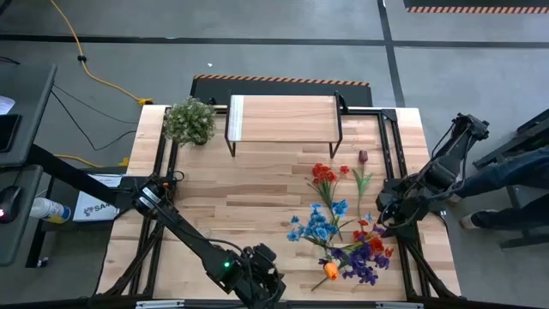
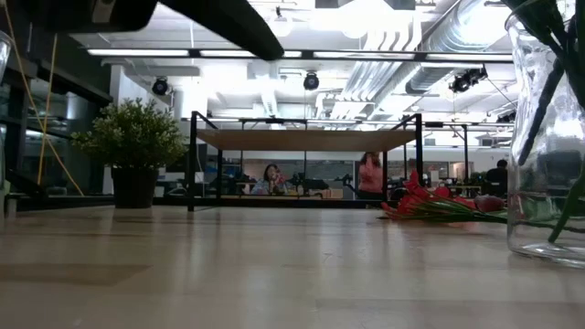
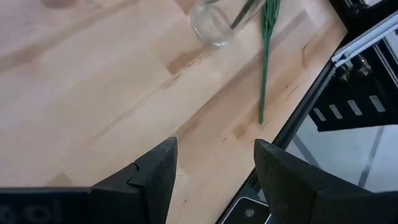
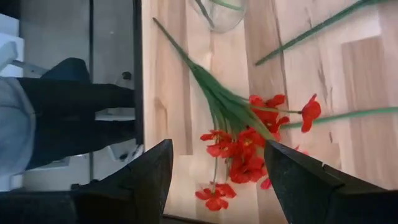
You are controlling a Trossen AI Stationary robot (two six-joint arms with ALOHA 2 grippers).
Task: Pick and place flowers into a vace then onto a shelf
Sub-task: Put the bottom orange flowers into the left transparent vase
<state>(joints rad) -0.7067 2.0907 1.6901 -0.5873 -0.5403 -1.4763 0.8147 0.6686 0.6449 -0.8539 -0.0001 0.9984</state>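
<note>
Red-bloomed flowers (image 4: pixel 242 155) lie loose on the tabletop (image 1: pixel 249 206); right end effector (image 4: pixel 217 180) fingers apart above for pickup; left end effector (image 3: pixel 214 174) apart, moving.

An open-plan office or lab: exposed ceiling ducts (image 2: pixel 384 55), strip lights (image 2: pixel 155 52), people at distant desks (image 2: pixel 271 178), hazard-striped floor tape (image 1: pixel 283 80).

Light wooden table (image 1: pixel 249 206) with a shelf, a plant, a vase and loose flowers.

The shelf (image 1: pixel 283 118) stands on thin black legs at the far edge, nothing on its plank top. Just beside it, at the far left corner, sits a bushy potted plant (image 1: pixel 190 121). The flowers (image 1: pixel 343 227) lie flat on the right half, red, blue, purple and an orange tulip. A clear glass vase (image 2: pixel 548 137) stands near them holding green stems.
</note>
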